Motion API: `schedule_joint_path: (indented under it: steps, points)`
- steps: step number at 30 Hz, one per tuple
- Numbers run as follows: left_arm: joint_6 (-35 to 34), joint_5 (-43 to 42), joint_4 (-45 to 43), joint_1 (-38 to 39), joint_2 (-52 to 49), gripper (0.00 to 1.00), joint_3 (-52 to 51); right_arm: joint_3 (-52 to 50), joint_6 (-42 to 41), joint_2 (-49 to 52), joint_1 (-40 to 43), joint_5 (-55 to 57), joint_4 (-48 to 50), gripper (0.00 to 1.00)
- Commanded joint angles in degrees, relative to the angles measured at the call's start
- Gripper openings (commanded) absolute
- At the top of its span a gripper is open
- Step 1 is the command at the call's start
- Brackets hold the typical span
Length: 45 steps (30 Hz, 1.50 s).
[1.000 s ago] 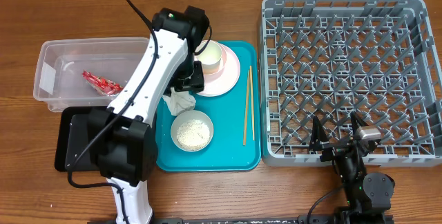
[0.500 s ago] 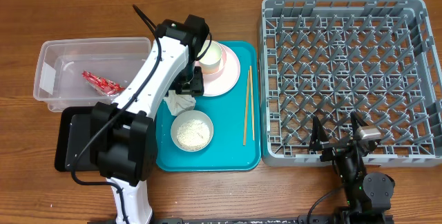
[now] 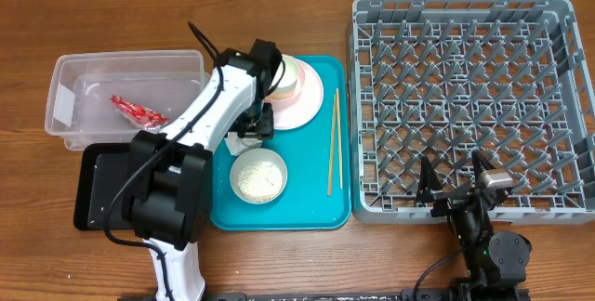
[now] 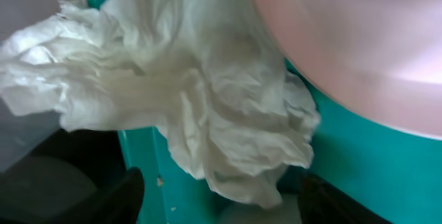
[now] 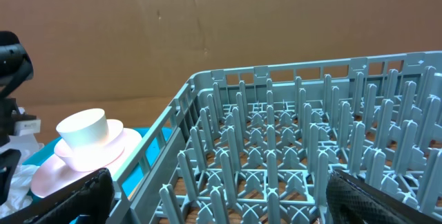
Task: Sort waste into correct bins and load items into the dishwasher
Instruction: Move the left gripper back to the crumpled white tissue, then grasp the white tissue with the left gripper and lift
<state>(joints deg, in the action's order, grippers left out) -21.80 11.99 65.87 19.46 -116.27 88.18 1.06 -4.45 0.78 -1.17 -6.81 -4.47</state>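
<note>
Spread wide over the crumpled white napkin [image 4: 186, 113]: left claw [image 4: 221, 200], one dark finger either side, nothing gripped yet. Lying on the teal tray [image 4: 345, 162], pressed against the pink plate [image 4: 359, 37], near the rice bowl [image 3: 258, 176]. Could pinch only a loose fold and shed it short of a bin, or nudge the plate and its cup [image 3: 290, 76]. Parked open at the grey rack [image 3: 462, 6]: right claw [image 3: 454, 180].

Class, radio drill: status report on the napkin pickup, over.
Left pincer open, straddling napkin on teal tray. Right pincer open, parked at rack front edge. Red wrapper in clear tub. Pink plate rim close beside napkin.
</note>
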Motion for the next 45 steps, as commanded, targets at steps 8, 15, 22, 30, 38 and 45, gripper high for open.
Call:
schedule_joint_path:
  steps: [8, 15, 22, 30, 38, 45]
  points:
    - [1.7, 6.4, -3.8, -0.3, 1.3, 0.74, -1.1, -0.6, -0.2, -0.6, 0.2, 0.3, 0.3, 1.0]
    - [1.7, 6.4, -7.2, -0.3, 1.2, 0.74, -3.3, -0.6, -0.2, -0.6, 0.2, 0.3, 0.3, 1.0]
    - [1.7, 6.4, -11.9, -0.3, 1.2, 0.76, -7.2, -0.6, -0.2, -0.6, 0.2, 0.3, 0.3, 1.0]
    - [1.7, 4.2, -18.3, -0.3, 1.2, 0.78, -12.2, -0.6, -0.2, -0.6, 0.2, 0.3, 0.3, 1.0]
    - [1.7, 2.5, -18.1, -0.3, 1.2, 0.57, -12.3, -0.6, -0.2, -0.6, 0.2, 0.3, 0.3, 1.0]
    - [3.2, 1.4, -17.0, -0.3, 1.3, 0.15, -12.3, -0.6, -0.2, -0.6, 0.2, 0.3, 0.3, 1.0]
